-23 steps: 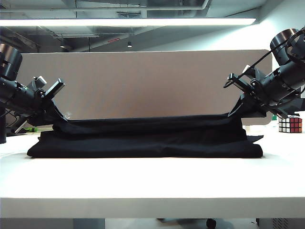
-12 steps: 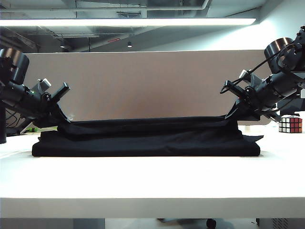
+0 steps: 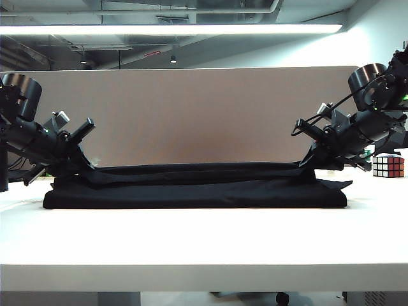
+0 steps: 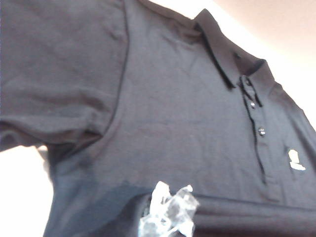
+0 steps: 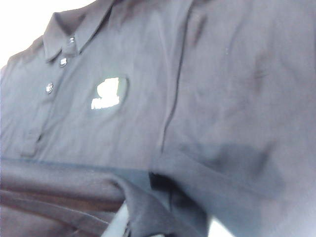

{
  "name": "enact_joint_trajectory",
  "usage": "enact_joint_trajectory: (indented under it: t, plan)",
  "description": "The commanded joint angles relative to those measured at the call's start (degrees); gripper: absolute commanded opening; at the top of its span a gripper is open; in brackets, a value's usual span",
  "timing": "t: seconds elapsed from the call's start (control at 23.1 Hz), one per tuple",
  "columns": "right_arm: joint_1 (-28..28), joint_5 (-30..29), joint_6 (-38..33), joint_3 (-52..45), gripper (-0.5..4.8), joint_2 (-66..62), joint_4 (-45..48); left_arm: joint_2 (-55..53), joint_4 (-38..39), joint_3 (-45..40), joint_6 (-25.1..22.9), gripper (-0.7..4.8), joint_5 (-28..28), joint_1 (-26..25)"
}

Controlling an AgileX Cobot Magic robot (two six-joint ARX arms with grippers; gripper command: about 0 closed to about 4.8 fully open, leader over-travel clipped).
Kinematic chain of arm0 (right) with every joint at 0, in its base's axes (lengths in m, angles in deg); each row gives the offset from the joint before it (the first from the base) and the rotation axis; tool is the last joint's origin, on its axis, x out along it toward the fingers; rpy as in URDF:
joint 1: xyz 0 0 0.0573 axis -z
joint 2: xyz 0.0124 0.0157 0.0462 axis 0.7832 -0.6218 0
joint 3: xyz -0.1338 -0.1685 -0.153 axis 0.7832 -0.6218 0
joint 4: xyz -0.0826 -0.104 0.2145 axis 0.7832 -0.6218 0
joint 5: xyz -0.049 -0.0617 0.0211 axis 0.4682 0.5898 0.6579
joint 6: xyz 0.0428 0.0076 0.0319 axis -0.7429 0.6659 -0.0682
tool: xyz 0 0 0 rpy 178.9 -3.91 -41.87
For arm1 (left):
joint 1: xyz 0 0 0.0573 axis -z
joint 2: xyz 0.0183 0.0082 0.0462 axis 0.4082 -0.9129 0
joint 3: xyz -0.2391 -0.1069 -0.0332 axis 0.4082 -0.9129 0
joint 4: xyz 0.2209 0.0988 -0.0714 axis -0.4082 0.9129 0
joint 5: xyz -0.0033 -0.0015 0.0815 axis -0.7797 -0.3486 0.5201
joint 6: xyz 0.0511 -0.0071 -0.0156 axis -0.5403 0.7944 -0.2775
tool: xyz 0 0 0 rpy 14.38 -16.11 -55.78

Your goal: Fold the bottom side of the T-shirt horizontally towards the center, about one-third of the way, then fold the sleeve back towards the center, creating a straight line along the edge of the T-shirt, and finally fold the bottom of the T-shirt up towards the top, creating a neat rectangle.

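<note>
Evidently the fold was well under way. At the left of the exterior view, the left gripper (image 3: 81, 162) hung low over the white desk (image 3: 204, 242), its fingers pressed together on one end of a raised edge of the large black fabric T-shirt (image 3: 197, 191). The left wrist view looked down on the shirt's collar (image 4: 217, 49), button placket and small pale chest mark (image 4: 295, 160), with a fold of cloth bunched around the fingers (image 4: 165, 212), which seemed wrapped in something pale and crinkled.

Across the middle, the shirt lay spread wide on the desk, and the lifted edge ran as a taut strip between the two grippers, just above the flat layers beneath. To my eye the sideways folds were still to come, though the garment already read as a long narrow band; the next step was to lay the carried edge down over the upper part and let go.

At the right, the right gripper (image 3: 310, 160) pinched the other end of that edge, fingers closed on cloth. Beyond it a multicoloured Rubik's cube (image 3: 388, 166) sat on the desk, well apart from the shirt.

Behind stood a plain beige partition (image 3: 191, 108), under a long bright ceiling strip light (image 3: 172, 29).
</note>
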Motion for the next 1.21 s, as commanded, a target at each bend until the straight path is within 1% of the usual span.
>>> enact_joint_trajectory:
  t: [0.04,0.09,0.13,0.17,0.22,0.26,0.3,0.35,0.43,0.48,0.56,0.69,0.74,0.82,0.87,0.91,1.0,1.08,1.13,1.17,1.21]
  plan:
    - [-0.11,0.48,-0.13,1.6,1.13,0.28,3.54,0.02,-2.16,0.24,-5.31,2.23,1.07,-0.2]
    - [-0.11,0.96,0.0,1.79,2.69,0.28,4.7,0.02,-2.97,0.26,-6.62,2.57,1.03,-0.22]
    - [-0.09,0.94,0.04,1.79,3.11,0.28,5.9,0.02,-4.02,0.26,-7.89,2.75,0.98,-0.24]
    - [-0.09,0.87,0.02,1.79,3.11,0.28,6.86,0.07,-4.96,0.26,-9.09,3.41,1.03,-0.28]
    - [-0.09,0.44,0.04,1.79,3.28,0.28,7.3,0.13,-5.25,0.26,-9.11,3.63,0.96,-0.31]
    - [-0.07,0.26,0.04,1.79,3.89,0.31,7.41,0.28,-5.18,0.26,-9.07,3.73,0.81,-0.35]
    - [0.02,-0.68,0.04,1.79,4.25,0.33,7.39,0.48,-5.22,0.26,-9.84,3.73,0.42,-0.74]
    - [1.11,-1.77,0.02,1.86,4.28,0.5,7.23,1.7,-5.07,0.24,-12.76,3.73,-0.5,-2.49]
    - [3.1,-3.34,0.02,1.84,4.28,1.55,6.32,3.32,-4.85,0.22,-12.55,3.73,-2.01,-5.4]
    - [4.17,-5.18,-0.28,1.86,4.27,2.25,5.68,4.22,-3.85,0.22,-11.69,3.73,-2.93,-6.93]
    - [5.51,-5.99,-0.59,1.86,4.26,3.96,2.82,5.88,-0.7,0.2,-11.17,3.72,-4.13,-8.98]
    - [6.08,-8.33,-0.63,2.29,4.26,5.44,-2.14,6.49,0.46,0.22,-11.15,3.72,-4.39,-9.35]
    - [5.92,-9.77,-1.2,3.32,4.2,5.46,-6.29,6.49,0.46,0.22,-11.19,3.72,-4.07,-9.33]
    - [5.31,-9.86,-1.68,4.92,4.18,5.42,-10.97,6.49,0.46,0.24,-10.54,3.72,-3.67,-9.25]
    - [5.16,-9.62,-2.27,5.2,4.18,5.44,-11.28,6.47,0.44,0.26,-8.98,3.72,-3.28,-9.29]
    - [5.2,-9.73,-5.51,5.99,4.18,5.44,-12.07,6.49,0.46,0.31,-7.23,3.72,-2.99,-9.35]
    - [5.62,-10.36,-8.15,7.37,4.18,5.42,-12.74,6.45,-0.02,0.33,-6.01,3.73,-1.07,-9.49]
    - [6.95,-9.88,-7.91,7.78,4.18,5.4,-11.28,6.32,-1.09,0.42,-5.9,3.72,1.49,-9.49]
    - [7.87,-9.53,-8.09,7.8,4.17,5.25,-10.4,6.08,-0.92,0.66,-6.03,3.72,0.83,-9.49]
    - [8.96,-9.94,-9.25,7.8,4.18,4.7,-10.62,5.75,0.83,0.63,-6.05,3.72,-0.52,-9.49]
    - [10.34,-12.35,-10.05,7.8,4.18,3.63,-10.93,5.64,2.47,0.66,-5.31,3.72,-0.87,-9.49]
